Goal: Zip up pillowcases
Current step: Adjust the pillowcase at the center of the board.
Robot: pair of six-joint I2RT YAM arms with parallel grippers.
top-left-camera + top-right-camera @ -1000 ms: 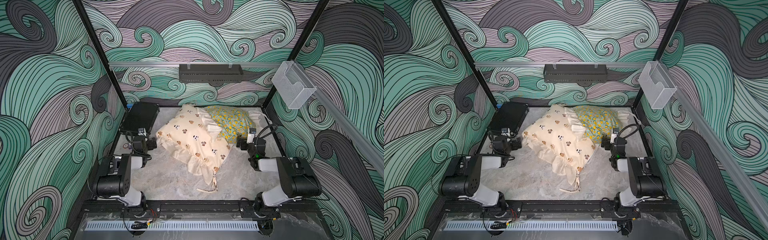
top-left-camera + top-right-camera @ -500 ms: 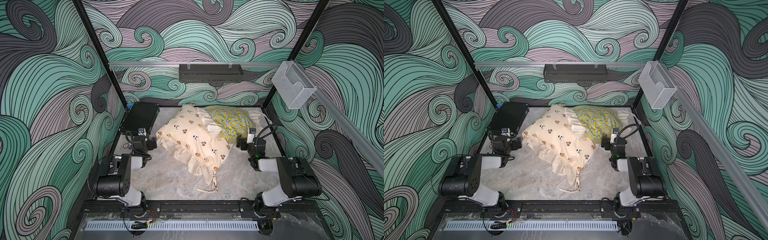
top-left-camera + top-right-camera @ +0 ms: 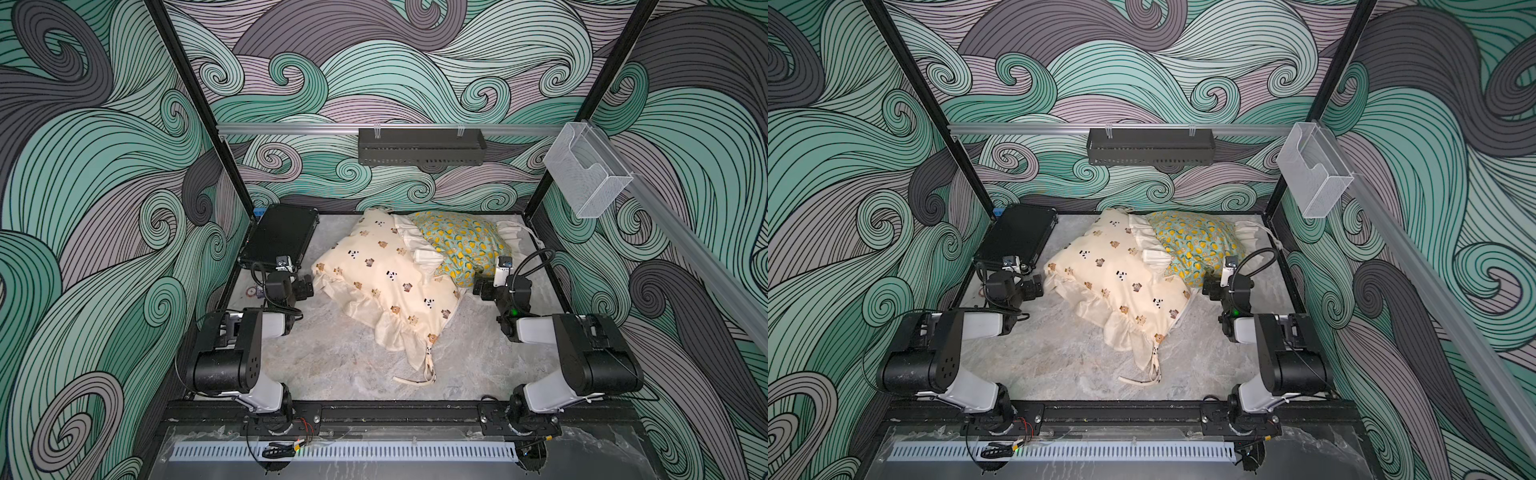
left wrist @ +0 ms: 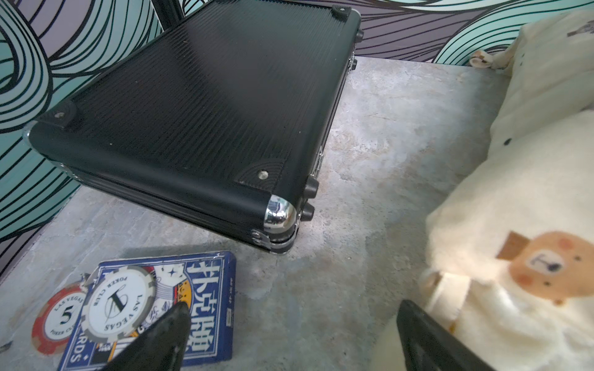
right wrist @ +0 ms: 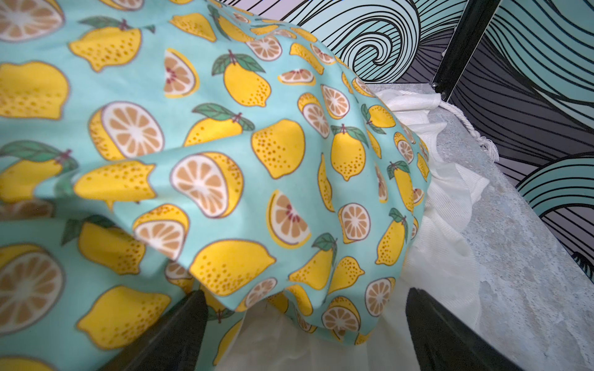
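Note:
The pillowcases lie mid-table in both top views. The larger cream pillowcase [image 3: 382, 274] [image 3: 1117, 276], printed with bears and pandas, overlaps the smaller teal lemon pillowcase [image 3: 461, 245] [image 3: 1196, 241] behind it. My left gripper [image 3: 307, 286] [image 4: 292, 306] stands open beside the cream one's ruffled corner [image 4: 501, 289], with bare table between its fingers. My right gripper [image 3: 478, 287] [image 5: 305, 294] is open at the lemon pillowcase [image 5: 225, 154]. That case's loose edge hangs between the jaws over white inner fabric, unclamped. I cannot see either zipper clearly.
A flat black case [image 3: 278, 241] [image 4: 199, 112] lies at the back left. A blue card box [image 4: 205, 298] with two poker chips [image 4: 117, 305] sits by my left fingers. A cream tie [image 3: 419, 374] trails toward the front. The cell walls stand close on both sides.

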